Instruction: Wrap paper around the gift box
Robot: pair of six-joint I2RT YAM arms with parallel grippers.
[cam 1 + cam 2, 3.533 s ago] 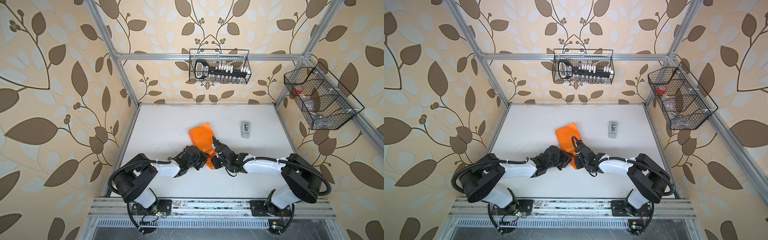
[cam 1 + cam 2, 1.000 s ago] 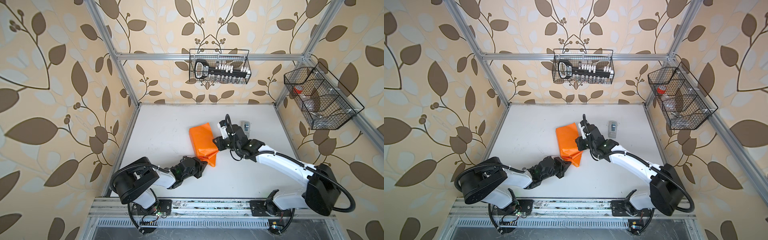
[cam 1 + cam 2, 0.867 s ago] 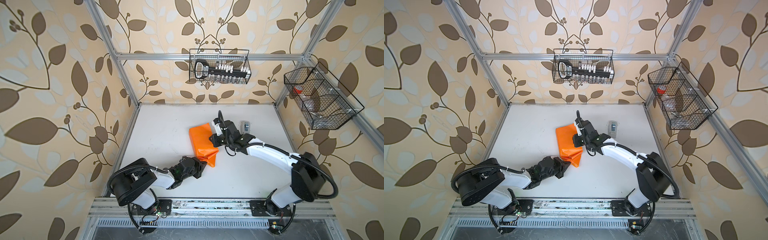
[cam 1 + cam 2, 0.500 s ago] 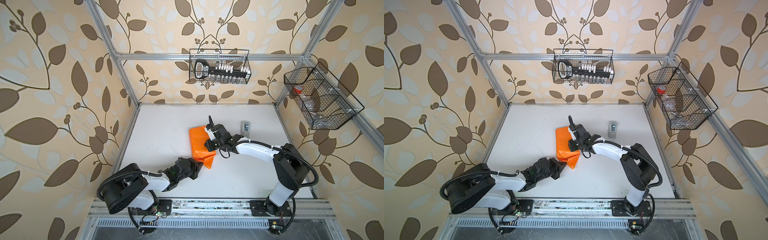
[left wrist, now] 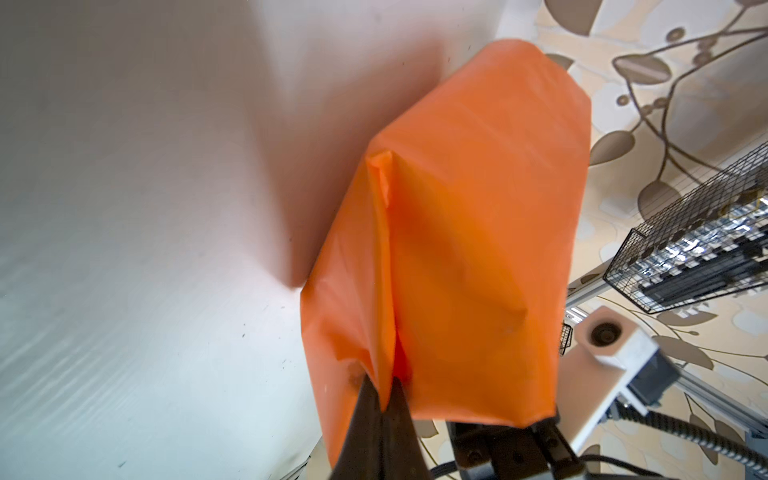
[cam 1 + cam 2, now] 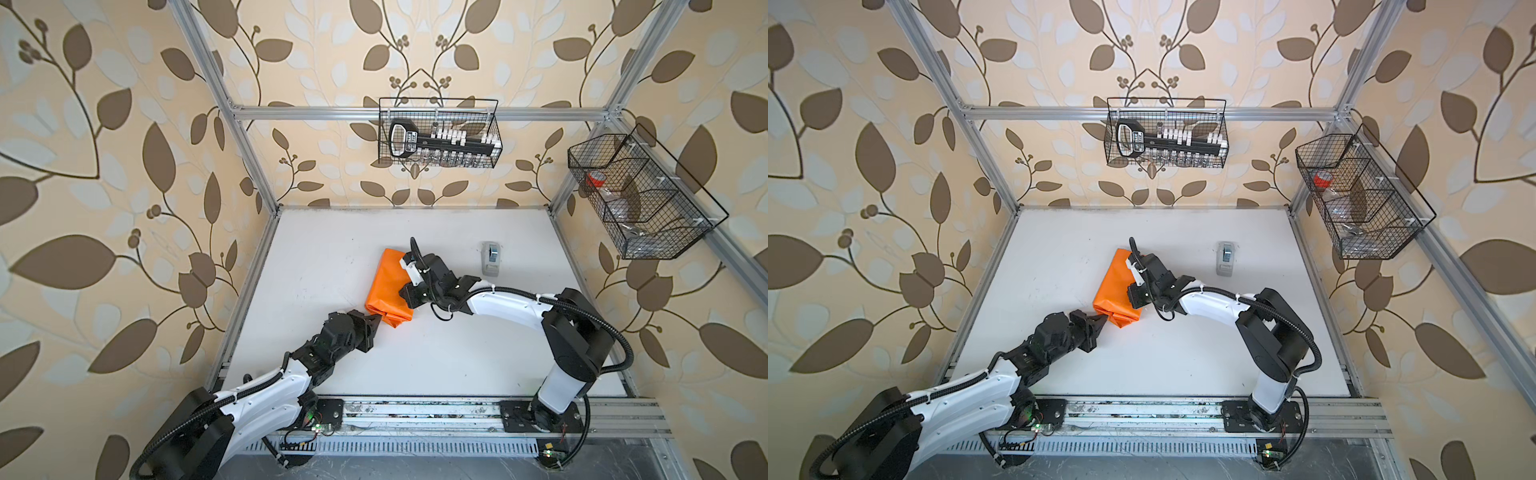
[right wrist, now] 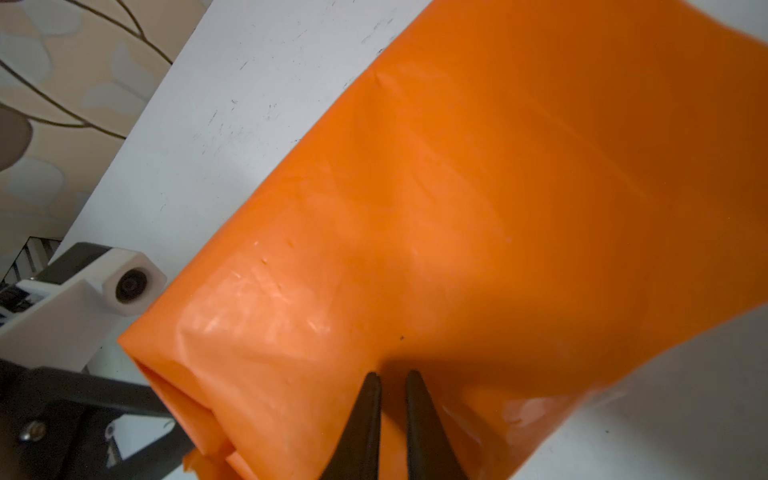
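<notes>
Two grippers are flanking the paper (image 6: 384, 282), lying lengthwise near-to-far: we are pinching its near end in the left gripper (image 5: 384, 382), holding the right gripper (image 7: 392, 376) narrow-jawed against its right side, grip unclear.

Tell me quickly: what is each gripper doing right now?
Left gripper: shut on the paper.
Right gripper: jaws narrowly apart against the paper; grip cannot be told.

Left arm (image 6: 266, 390), right arm (image 6: 511, 303): white shells, black joints, ribbed black cables; right tool (image 7: 392, 376) black, pointed.

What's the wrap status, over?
Left claw shut on paper fold. Right claw tips on paper, narrow gap, grip unclear. Gift box not visible. Tape dispenser apart, not blocking.
</notes>
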